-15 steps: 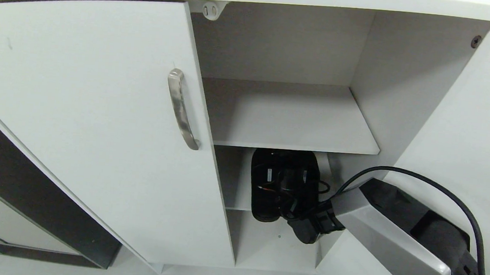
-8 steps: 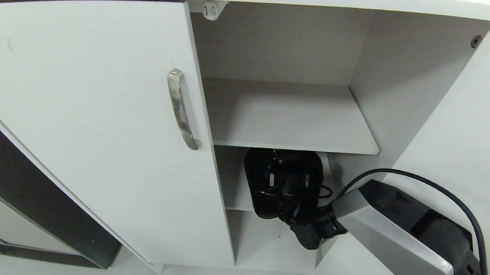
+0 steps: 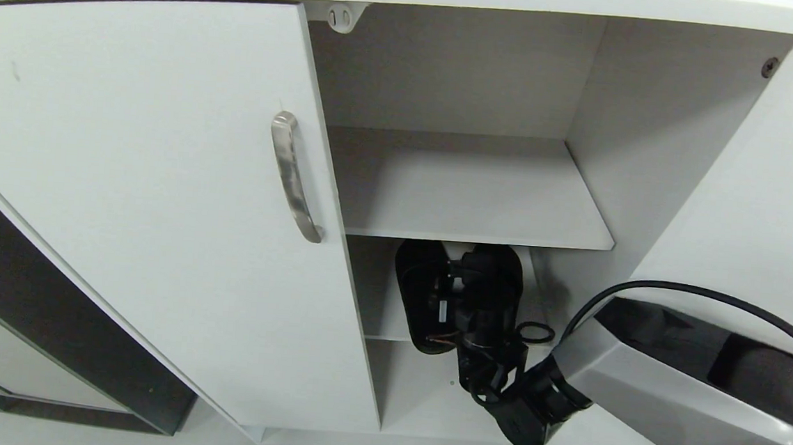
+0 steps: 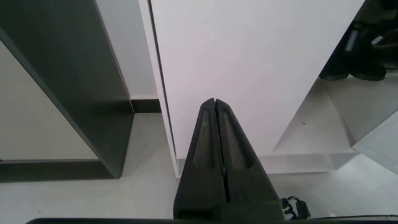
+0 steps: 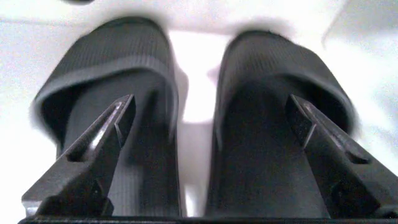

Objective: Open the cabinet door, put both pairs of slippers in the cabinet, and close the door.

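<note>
Since my right claw (image 5: 211, 106) hangs spread wide inside the cabinet (image 3: 585, 124), pinching nothing, what matters is that the slippers (image 3: 419, 301) lie straight ahead of it and just beneath, on the lower shelf (image 3: 373, 305). Their long axes run along my reach, strap ends farther in and heels nearest my wrist. One finger sits over each footbed, though I cannot tell whether either touches. So I judge that a straight pull back along that axis would clear them, while any sideways drift would drag one askew. This arm is by far the nearer. My left claw (image 4: 214, 106) is pressed together outside, facing the shut door (image 3: 126, 196). The slippers are black and ribbed, with broad straps, lying side by side with a narrow gap between them.
</note>
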Motion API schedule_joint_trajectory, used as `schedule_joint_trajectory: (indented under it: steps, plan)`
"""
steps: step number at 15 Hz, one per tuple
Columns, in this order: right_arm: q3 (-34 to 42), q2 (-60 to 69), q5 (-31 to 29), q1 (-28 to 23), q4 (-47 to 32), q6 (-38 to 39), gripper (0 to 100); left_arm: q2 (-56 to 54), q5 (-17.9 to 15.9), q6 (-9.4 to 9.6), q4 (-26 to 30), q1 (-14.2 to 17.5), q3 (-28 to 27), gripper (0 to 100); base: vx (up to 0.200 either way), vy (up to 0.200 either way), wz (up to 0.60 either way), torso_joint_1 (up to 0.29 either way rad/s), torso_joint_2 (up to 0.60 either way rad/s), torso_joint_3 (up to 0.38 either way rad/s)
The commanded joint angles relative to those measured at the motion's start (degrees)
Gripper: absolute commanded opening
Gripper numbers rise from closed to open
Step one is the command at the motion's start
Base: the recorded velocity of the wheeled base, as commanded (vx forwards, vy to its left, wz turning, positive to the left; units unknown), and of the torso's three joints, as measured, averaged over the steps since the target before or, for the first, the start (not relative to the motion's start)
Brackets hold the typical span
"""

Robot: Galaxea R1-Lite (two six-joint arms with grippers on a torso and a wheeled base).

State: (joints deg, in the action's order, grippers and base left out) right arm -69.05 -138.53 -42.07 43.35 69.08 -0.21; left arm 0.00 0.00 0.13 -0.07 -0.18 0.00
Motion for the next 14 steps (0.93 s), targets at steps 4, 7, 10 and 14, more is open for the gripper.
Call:
schedule_joint_trajectory:
  steps: [4, 7, 10, 14]
  plan:
    - [14.2, 7.66, -0.03, 4.64, 8.08, -1.99, 100, 0.09, -0.09, 0.04, -0.01, 0.01, 0.0, 0, 0.0, 0.0, 0.0, 0.0, 0.0, 0.0]
    - [13.85, 7.66, -0.03, 4.73, 8.08, -2.17, 100, 0.09, -0.09, -0.05, -0.01, 0.01, 0.0, 0, -0.133, 0.0, 0.0, 0.002, 0.0, 0.002]
    - [14.12, 7.66, -0.03, 4.73, 8.08, -2.17, 100, 0.09, -0.09, -0.05, -0.01, 0.01, 0.0, 0, -0.2, 0.0, 0.0, 0.001, 0.0, 0.004]
    - [14.12, 7.23, -0.03, 4.99, 8.17, -2.17, 100, 0.09, -0.09, -0.05, -0.01, 0.01, 0.0, 0, -0.2, 0.0, 0.0, 0.002, 0.0, 0.004]
